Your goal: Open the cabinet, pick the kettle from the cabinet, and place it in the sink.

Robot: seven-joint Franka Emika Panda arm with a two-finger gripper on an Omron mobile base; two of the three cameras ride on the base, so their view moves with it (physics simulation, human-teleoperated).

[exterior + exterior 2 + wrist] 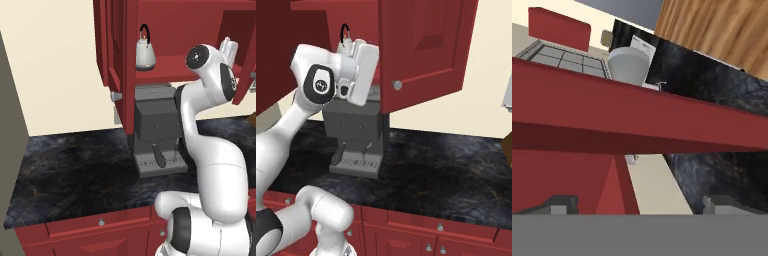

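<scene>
On the cabinet (175,65) shelf, left end, sits the kettle (145,52), upright, black handle arched on top, just inside the open left door (116,45). From the right base cam the handle loop (345,31) and the top of the white body peek out beside the robot's hand. Both doors stand swung out; the right door (426,45) w/ its silver knob (397,85) hangs over the counter (446,165) in the right base cam.

Gripper (639,202) is raised to shelf level, right of the kettle and apart from it, not touching. Hand cam: the two dark fingertips (559,204) sit far apart at the bottom corners, jaws wide, nothing between them. Ahead of them a red cabinet edge (637,120) runs across the frame at a slant; past it a pale rounded object (628,65), can't tell what, plus dark marbled counter and a wood-grain panel (722,35).

Below the cabinet a boxy grey coffee machine (157,132) stands on the black counter, against the wall, directly under the kettle's side of the shelf. Arm (210,150) rises in front of the machine's right side. Red base drawers (100,225) w/ small knobs run along the counter front.
</scene>
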